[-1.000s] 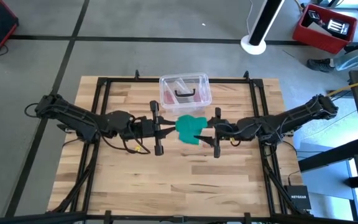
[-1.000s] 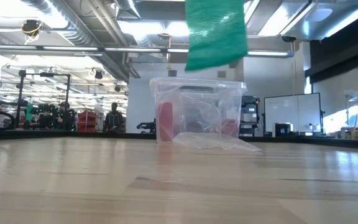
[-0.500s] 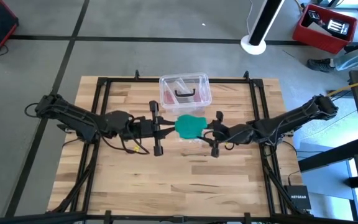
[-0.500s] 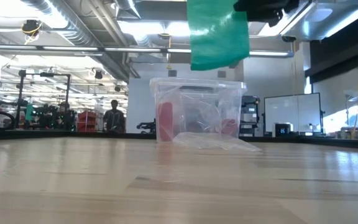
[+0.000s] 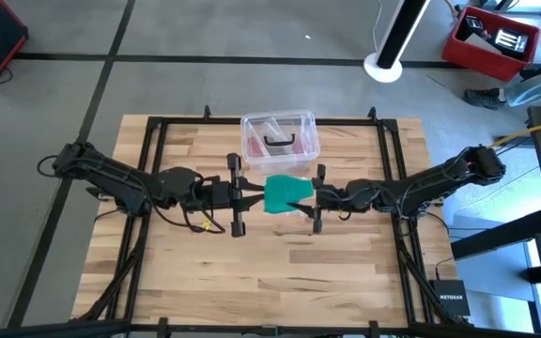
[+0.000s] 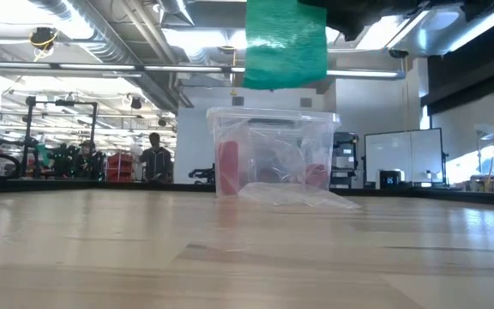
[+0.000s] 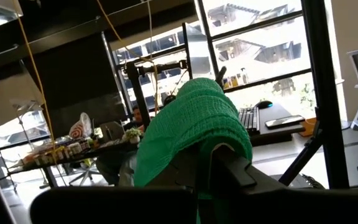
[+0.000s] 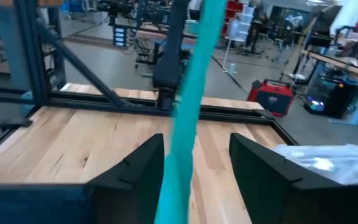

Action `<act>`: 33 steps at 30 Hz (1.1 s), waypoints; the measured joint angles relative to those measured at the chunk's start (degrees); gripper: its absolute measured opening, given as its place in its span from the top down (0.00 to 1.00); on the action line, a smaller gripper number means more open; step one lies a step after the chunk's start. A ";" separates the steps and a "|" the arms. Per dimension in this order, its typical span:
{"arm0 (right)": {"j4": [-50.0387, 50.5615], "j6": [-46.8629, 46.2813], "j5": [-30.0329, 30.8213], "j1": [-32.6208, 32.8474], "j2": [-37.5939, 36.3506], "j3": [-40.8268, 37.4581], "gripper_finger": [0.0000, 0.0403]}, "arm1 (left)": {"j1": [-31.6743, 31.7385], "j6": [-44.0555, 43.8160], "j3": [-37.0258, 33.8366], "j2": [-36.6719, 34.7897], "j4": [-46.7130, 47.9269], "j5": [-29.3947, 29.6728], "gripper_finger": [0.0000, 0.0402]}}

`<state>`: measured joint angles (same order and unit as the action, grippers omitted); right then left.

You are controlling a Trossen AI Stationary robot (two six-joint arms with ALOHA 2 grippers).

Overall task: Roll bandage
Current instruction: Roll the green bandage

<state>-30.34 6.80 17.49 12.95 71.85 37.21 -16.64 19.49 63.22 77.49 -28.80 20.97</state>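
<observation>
Bandage (image 5: pixel 285 194): soft teal-green cloth, matt, with a fine crinkled weave visible in the left wrist view; drapes in loose folds.

Tabletop (image 5: pixel 280 272): pale wood in joined strips, smooth, with a low satin sheen in the low view.

Box (image 5: pixel 280 136): clear plastic, glossy, thin-walled, contents showing pinkish through it.

Frame (image 5: pixel 153 141) along the tabletop edges: dark metal bars, matt.

Right tool (image 8: pixel 194 163) fingers (image 8: pixel 133 168): dark, matt, smooth-looking plastic or coated metal; cannot tell which.

Floor (image 5: pixel 205 84): grey, smooth, dull.
</observation>
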 joint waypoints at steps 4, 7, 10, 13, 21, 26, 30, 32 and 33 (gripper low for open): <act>-2.49 2.29 -0.05 0.04 1.57 0.00 0.62 | 0.00 -0.04 0.00 0.00 -0.03 0.00 0.96; -2.70 3.55 -0.05 0.04 2.26 -0.02 0.76 | 0.00 -0.04 0.00 0.00 -0.04 0.00 0.96; -1.64 4.49 -0.04 0.15 2.28 0.00 0.94 | 0.00 -0.74 0.00 0.00 -0.11 0.00 0.96; 0.24 4.41 0.41 0.89 2.30 0.00 0.96 | -0.23 -2.58 0.11 -0.14 -0.57 0.00 0.96; 3.96 2.22 2.34 7.02 2.30 0.02 0.98 | -0.72 -0.58 1.57 -0.60 -0.07 0.08 0.96; 4.69 2.19 6.54 12.72 2.30 0.02 0.99 | -0.40 1.23 1.60 -0.59 0.00 1.29 0.96; 4.33 1.83 8.20 16.76 2.30 0.47 0.99 | 0.44 3.45 1.60 -0.60 1.13 1.84 0.96; 4.62 1.82 9.13 18.73 2.30 1.82 0.99 | 0.91 4.99 1.60 -0.60 2.00 3.85 0.96; 4.76 1.82 9.45 19.56 2.29 2.60 0.99 | 1.21 5.75 1.60 -0.58 2.37 4.76 0.96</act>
<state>-25.58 8.62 26.94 32.51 74.14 39.81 -15.44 25.24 64.82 76.91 -26.43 25.74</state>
